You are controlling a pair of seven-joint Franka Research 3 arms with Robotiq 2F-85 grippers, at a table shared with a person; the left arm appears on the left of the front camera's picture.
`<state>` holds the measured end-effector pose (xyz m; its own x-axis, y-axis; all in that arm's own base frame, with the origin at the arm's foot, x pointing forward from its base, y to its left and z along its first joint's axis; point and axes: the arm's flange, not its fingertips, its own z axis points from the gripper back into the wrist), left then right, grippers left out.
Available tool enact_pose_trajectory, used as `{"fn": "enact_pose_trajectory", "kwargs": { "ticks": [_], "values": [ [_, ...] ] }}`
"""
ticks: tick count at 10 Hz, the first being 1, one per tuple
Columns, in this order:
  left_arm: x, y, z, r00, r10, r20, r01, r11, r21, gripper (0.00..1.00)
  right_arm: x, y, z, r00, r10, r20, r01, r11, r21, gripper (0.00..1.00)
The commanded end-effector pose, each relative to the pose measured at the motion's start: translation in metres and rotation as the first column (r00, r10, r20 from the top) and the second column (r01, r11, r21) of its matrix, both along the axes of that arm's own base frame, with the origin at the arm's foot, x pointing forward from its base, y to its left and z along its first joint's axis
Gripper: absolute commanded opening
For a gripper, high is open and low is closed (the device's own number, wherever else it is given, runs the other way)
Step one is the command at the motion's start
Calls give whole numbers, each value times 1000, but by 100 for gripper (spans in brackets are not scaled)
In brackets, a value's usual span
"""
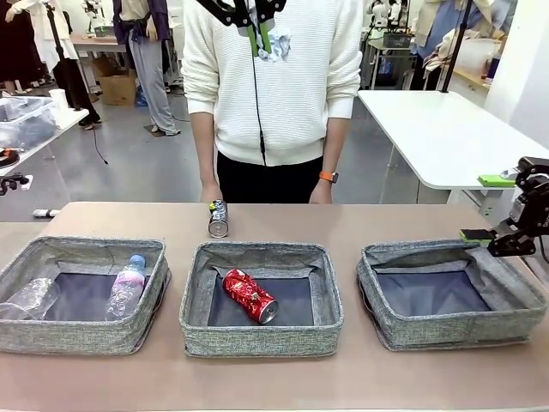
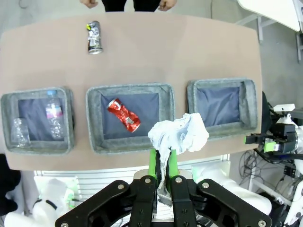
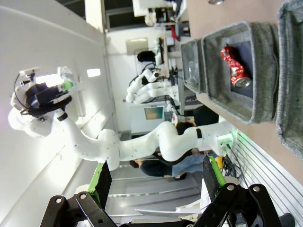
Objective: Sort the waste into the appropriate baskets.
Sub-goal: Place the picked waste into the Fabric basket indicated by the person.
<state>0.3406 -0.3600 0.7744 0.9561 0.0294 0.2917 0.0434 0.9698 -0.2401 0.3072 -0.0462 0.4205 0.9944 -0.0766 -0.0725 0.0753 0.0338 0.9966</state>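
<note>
Left gripper (image 2: 163,161) is clamped tight on the paper wad (image 2: 180,135), way up above the table (image 2: 142,56). Right gripper (image 1: 486,208) sits wide open, empty, just right of the right basket (image 1: 455,330).

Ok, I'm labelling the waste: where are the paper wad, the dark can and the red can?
paper wad (image 2: 179,135): left wrist view, middle of the crumpled bulge.
dark can (image 1: 218,219): front view, middle of its side.
red can (image 1: 250,295): front view, dented middle of its body.
</note>
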Motion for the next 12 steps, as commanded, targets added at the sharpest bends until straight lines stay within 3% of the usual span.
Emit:
{"fn": "enact_pose_trajectory", "kwargs": {
  "ticks": [1, 12],
  "values": [
    [-4, 2, 2, 1000, 1, 4, -1, 1000, 3, 8, 0, 1, 2, 1000, 2, 10, -2, 1000, 14, 100],
    [-4, 2, 2, 1000, 1, 4, -1, 1000, 3, 8, 0, 1, 2, 1000, 2, 10, -2, 1000, 14, 100]
  ]
}}
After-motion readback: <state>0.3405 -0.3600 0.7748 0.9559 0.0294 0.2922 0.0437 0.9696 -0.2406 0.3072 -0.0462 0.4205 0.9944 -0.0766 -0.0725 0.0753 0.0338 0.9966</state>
